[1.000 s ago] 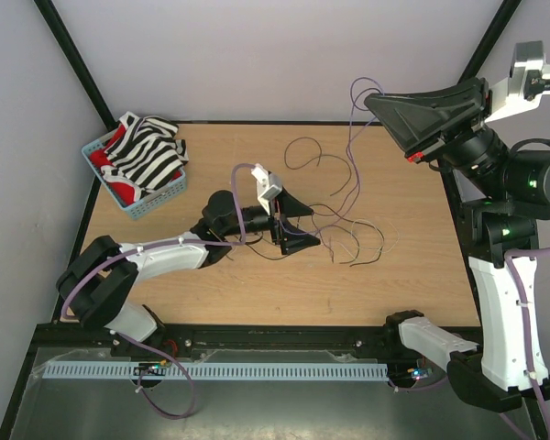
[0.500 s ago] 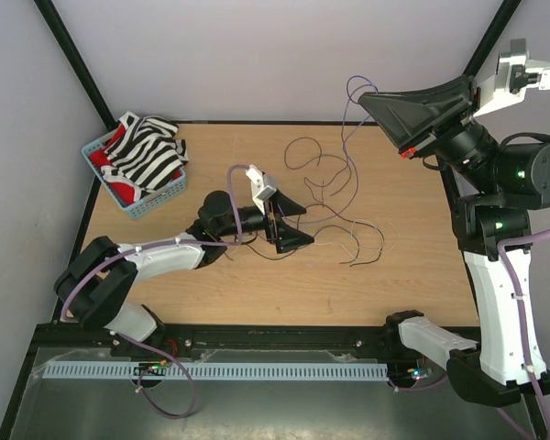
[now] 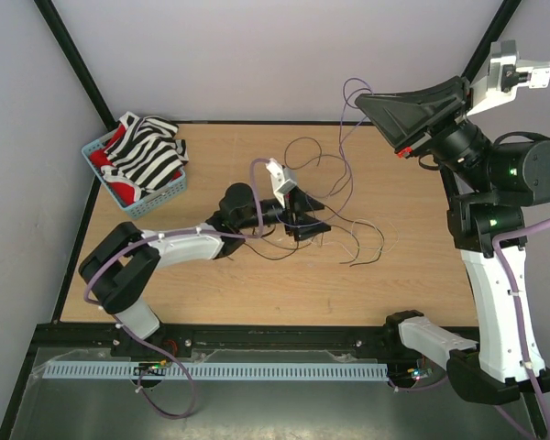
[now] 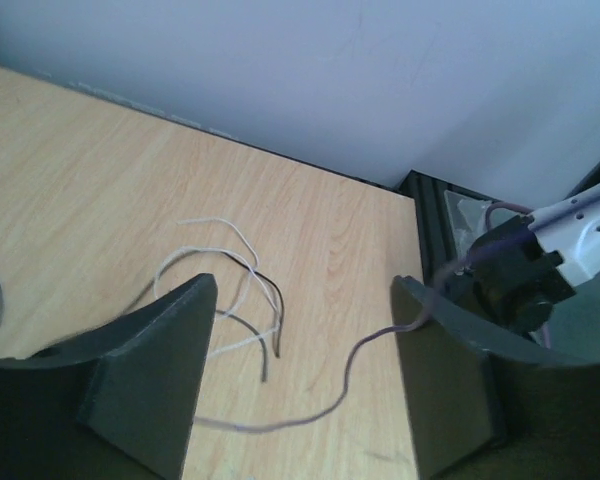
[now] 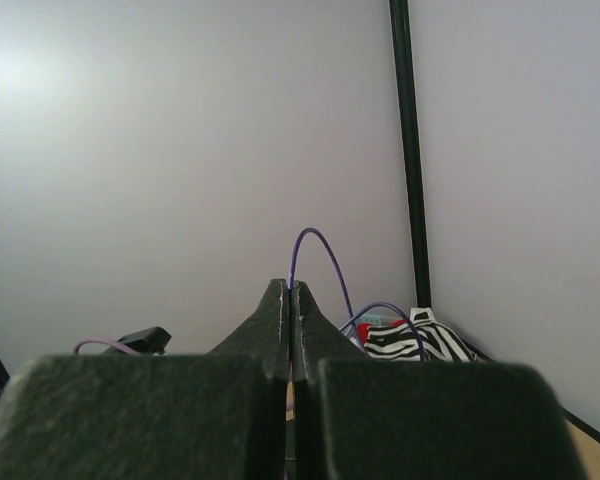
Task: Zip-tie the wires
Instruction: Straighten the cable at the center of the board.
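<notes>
The wires [image 3: 353,240] are thin dark and pale strands, lying loose on the wooden table right of centre. My left gripper [image 3: 308,218] is open, low over their left part. In the left wrist view its jaws [image 4: 305,290] stand wide apart, with pale and dark strand ends [image 4: 242,300] on the table and a purple strand [image 4: 345,375] in the air between them. My right gripper [image 3: 368,99] is raised high at the back right, shut on a purple wire [image 3: 350,151] that hangs down to the table. In the right wrist view the purple wire [image 5: 318,243] loops out of the shut fingertips [image 5: 290,288].
A blue basket [image 3: 134,207] holding a black-and-white striped cloth [image 3: 148,151] stands at the table's back left; the cloth also shows in the right wrist view [image 5: 420,340]. A black frame post [image 5: 410,150] runs up the back corner. The table's right edge [image 4: 417,250] lies well to the right of the left gripper.
My left arm has reached further right, bringing the open gripper over the strands. My right gripper has shifted slightly left, still holding the purple wire.
</notes>
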